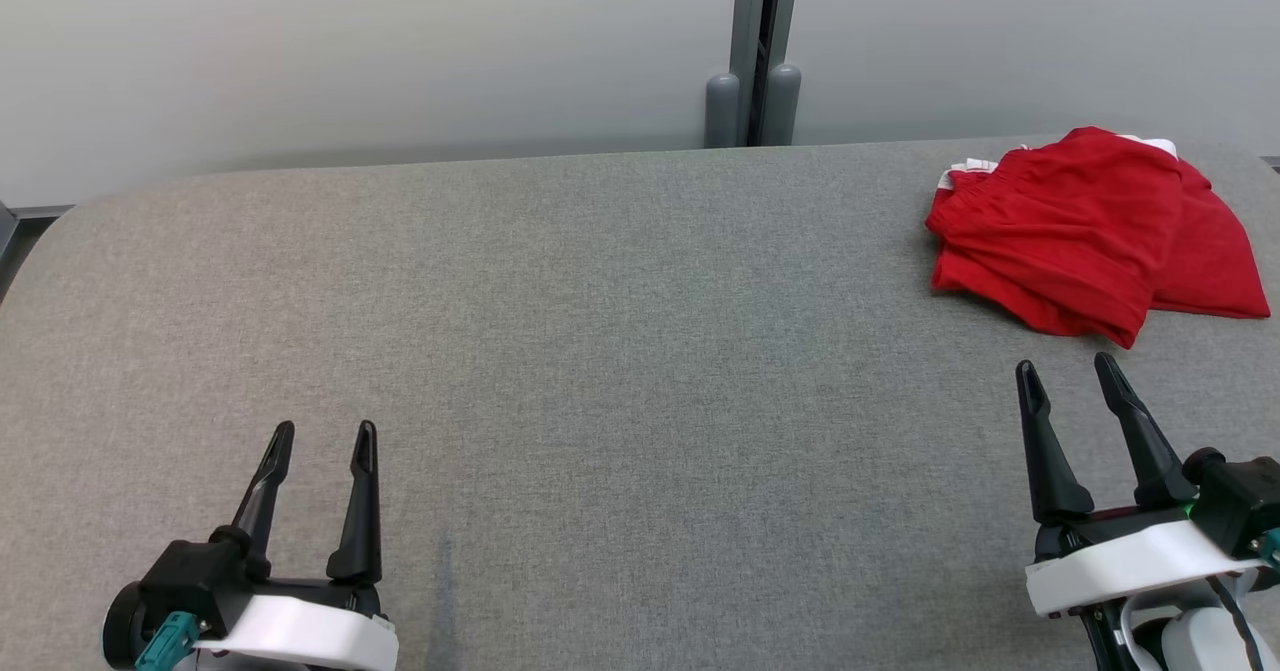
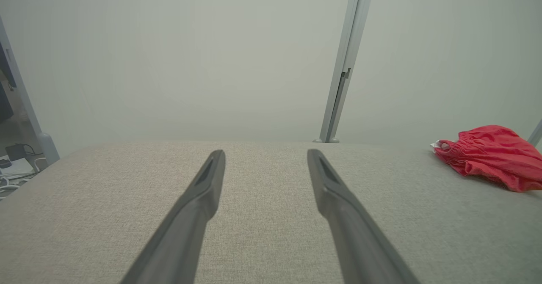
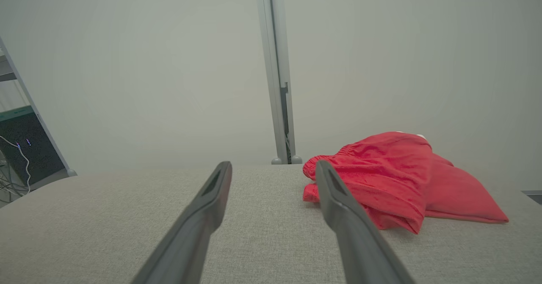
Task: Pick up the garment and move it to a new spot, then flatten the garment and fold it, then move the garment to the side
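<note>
Grey fabric-covered counter (image 1: 600, 351) carries a bunched red cloth garment (image 1: 1080, 231) at its far right; left tool (image 1: 325, 431) and right tool (image 1: 1067, 365) both stand wide, holding nothing.

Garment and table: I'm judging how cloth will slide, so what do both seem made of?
Garment: thin red woven cloth, matte, perhaps cotton; it lies in soft creases with a gathered waistband. Table: covered in grey fabric, matte, maybe felt or a tight weave; a fine heathered grain shows, with no shine.
</note>
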